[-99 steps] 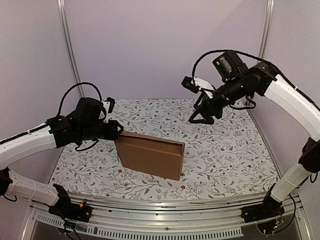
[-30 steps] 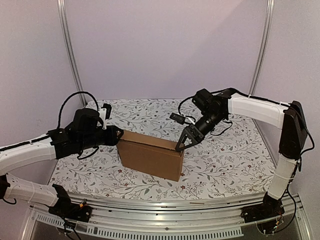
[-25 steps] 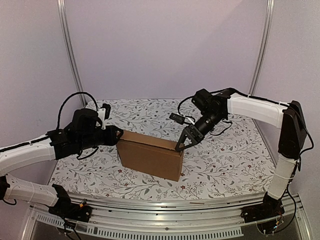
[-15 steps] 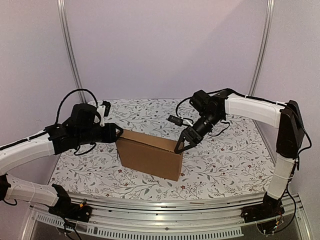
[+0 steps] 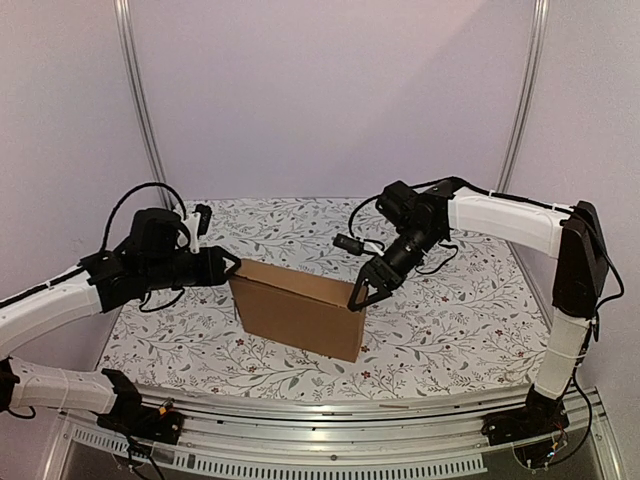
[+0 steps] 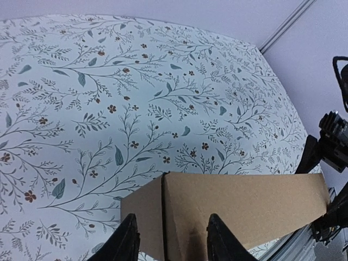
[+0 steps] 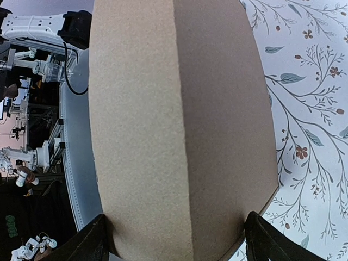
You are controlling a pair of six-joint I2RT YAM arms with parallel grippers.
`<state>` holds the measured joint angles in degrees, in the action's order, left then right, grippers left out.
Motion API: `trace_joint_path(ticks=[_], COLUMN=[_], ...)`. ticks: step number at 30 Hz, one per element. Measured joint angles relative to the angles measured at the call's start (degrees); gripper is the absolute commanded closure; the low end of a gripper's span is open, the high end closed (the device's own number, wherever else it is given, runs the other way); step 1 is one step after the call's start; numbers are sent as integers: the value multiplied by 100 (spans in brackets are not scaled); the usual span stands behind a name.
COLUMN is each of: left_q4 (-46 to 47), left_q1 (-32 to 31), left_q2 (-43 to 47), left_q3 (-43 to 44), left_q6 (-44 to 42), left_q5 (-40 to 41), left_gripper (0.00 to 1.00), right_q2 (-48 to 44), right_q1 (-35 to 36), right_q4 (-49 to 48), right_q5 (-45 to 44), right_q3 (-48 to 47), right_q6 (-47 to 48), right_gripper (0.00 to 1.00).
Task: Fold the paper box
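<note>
Now left end effector (image 5: pixel 233 263) spread beside paper box (image 5: pixel 300 316); right end effector (image 5: pixel 358 297) astride it, grip unclear.

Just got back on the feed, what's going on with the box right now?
The paper box looks folded shut and stands on one long edge in the middle of the table. The right tool is at the box's right end, jaws wide, with a finger on either side of it. Whether they press on the cardboard is not clear. The left tool sits at the box's upper left corner with its fingers apart.
</note>
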<state>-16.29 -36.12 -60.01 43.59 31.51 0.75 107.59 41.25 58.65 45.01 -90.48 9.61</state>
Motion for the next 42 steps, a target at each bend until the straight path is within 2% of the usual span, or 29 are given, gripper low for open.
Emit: trace_joint_path(ticks=[6, 18, 27, 42], left_q4=[-4, 848, 1263, 1679], left_q1=[297, 782, 887, 898], left_q2=[527, 144, 162, 155], left_q3=[-46, -612, -817, -1060], left_q6=[116, 656, 925, 1215], left_q5=[-44, -1172, -1480, -1971], left_gripper=[57, 61, 58, 61], right_q2=[-2, 13, 13, 50], right_q1=[0, -4, -9, -11], right_q4=[46, 199, 247, 304], right_q5=[-28, -127, -142, -153], right_q3=[-24, -101, -109, -170], right_q6=[7, 52, 96, 138], right_gripper=[17, 17, 17, 17])
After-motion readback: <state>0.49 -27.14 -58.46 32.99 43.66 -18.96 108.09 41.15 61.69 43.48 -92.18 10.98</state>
